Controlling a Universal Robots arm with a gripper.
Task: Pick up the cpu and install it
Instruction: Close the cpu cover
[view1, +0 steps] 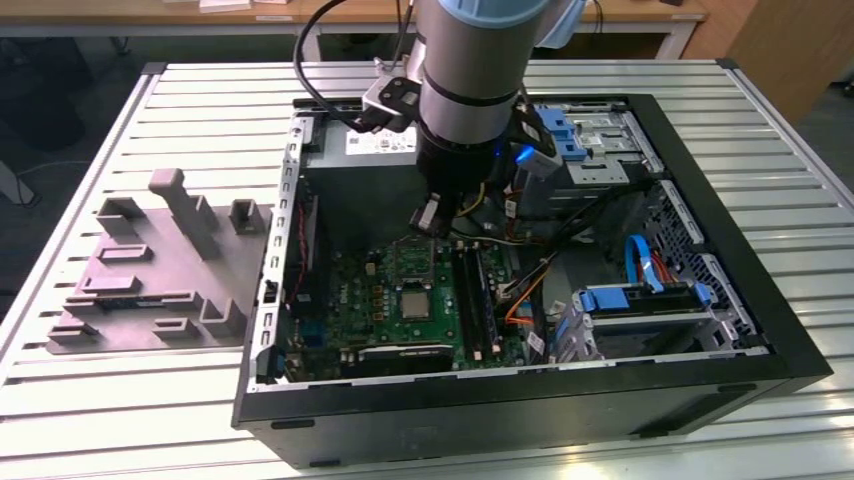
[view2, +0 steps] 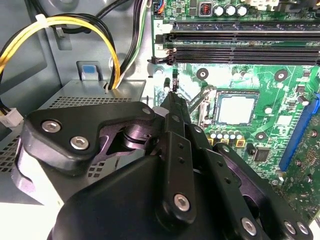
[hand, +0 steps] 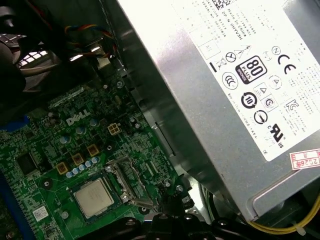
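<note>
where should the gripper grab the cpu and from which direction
Judging by its pose, from straight above, by two opposite thin edges: the cpu lies flat in the socket on the green motherboard, and its broad silver top offers nothing to pinch.

Open computer case (view1: 787, 330) on slatted metal table (view1: 160, 400). Green motherboard (view1: 354, 300) inside, cpu (view1: 415, 304) seated at its centre. Arm (view1: 467, 90) reaches down above the board's far edge. Grey plastic block (view1: 154, 270) with upright posts at the exterior view's left of the case.
</note>
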